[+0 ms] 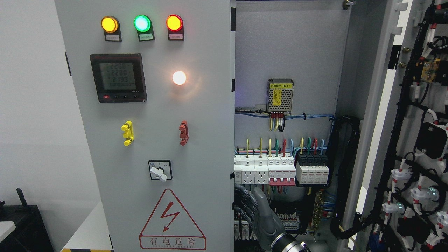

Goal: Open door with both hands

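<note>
The cabinet's left door [154,105] is grey and stands closed or nearly closed, with three indicator lamps, a meter [118,77] and a lightning warning sign on it. The right door [413,140] is swung wide open at the picture's right, its wired inner side showing. My right hand [250,206] comes up from the bottom edge, right of the middle. Its dark fingers [243,201] curl at the left door's free right edge [232,196], and the thumb points up. How far the fingers reach behind that edge is hidden. My left arm does not show.
Inside the open cabinet are a breaker row [281,169], sockets, a small power supply [280,95] and cable bundles close behind my hand. A rotary switch [160,170] and yellow and red handles sit on the left door. A dark object [21,220] stands at the lower left.
</note>
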Robot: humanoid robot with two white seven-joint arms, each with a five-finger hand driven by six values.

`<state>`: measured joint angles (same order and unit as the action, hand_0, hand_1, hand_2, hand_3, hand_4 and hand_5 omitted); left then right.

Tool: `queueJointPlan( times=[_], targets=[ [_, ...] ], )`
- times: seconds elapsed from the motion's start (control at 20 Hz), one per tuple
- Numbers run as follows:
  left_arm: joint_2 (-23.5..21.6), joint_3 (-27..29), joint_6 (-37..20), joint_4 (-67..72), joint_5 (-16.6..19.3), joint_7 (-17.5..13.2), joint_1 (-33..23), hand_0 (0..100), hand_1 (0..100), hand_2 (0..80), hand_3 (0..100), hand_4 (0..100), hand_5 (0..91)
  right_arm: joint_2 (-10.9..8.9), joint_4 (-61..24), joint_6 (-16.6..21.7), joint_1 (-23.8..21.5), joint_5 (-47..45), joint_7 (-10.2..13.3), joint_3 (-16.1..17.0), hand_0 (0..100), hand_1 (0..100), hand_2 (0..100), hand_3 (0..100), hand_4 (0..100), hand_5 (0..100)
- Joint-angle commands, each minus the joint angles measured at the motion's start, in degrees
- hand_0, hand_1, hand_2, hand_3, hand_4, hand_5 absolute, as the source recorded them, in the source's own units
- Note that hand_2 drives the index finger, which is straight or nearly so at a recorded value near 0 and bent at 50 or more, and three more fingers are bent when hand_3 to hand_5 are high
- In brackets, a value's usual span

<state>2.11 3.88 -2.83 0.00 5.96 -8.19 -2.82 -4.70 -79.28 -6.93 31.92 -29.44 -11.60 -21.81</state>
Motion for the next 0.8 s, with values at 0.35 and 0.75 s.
queueJointPlan(
  times=[0.35, 0.75],
  targets=[
    [0.0, 0.1, 0.1, -0.8, 0.0, 0.0, 0.0, 0, 0, 0.0, 0, 4, 0.0, -0.31, -0.3, -1.1, 0.3, -0.3, -2.3, 0.1, 0, 0, 0, 0, 0, 0],
    [0.0, 0.0, 0.1, -0.8, 0.0, 0.0, 0.0, 0, 0, 0.0, 0, 4, 0.0, -0.4, -0.3, -1.9, 1.2, -2.5, -3.3, 0.1, 0, 0, 0, 0, 0, 0]
  ],
)
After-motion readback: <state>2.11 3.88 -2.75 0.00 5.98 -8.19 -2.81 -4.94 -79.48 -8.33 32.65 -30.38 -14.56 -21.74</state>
